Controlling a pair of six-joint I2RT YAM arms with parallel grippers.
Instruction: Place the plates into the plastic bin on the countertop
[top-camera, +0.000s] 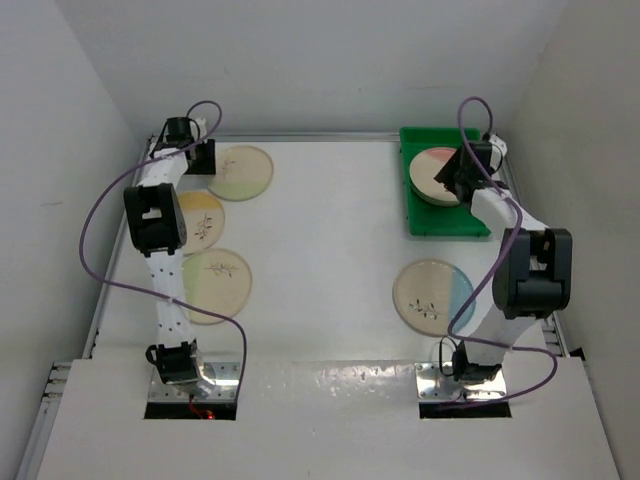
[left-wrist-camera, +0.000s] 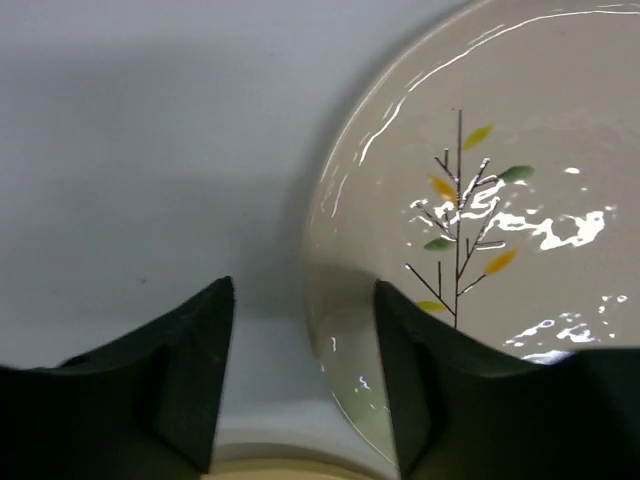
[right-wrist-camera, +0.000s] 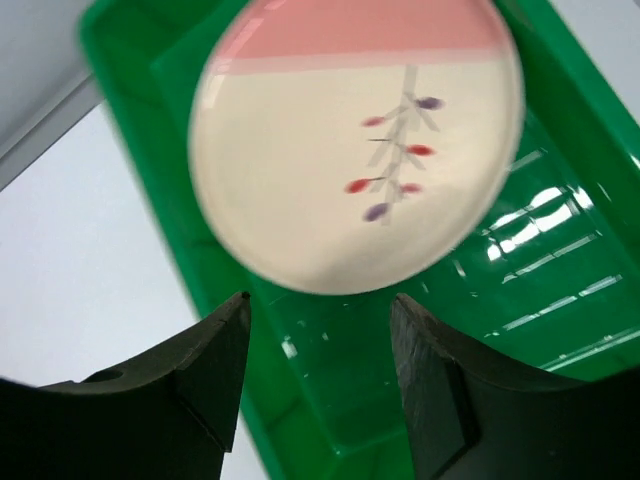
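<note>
Pink plate (right-wrist-camera: 350, 170) lies in the bin (right-wrist-camera: 330, 400), so my right jaws hang released above it, while I hold my left jaws open beside the green plate (top-camera: 242, 172), at its rim, for gripping.

Countertop (top-camera: 330, 230) with plates (top-camera: 240, 172), plastic bin (top-camera: 440, 226)

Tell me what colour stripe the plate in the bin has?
Pink; the plate shows best in the right wrist view.
</note>
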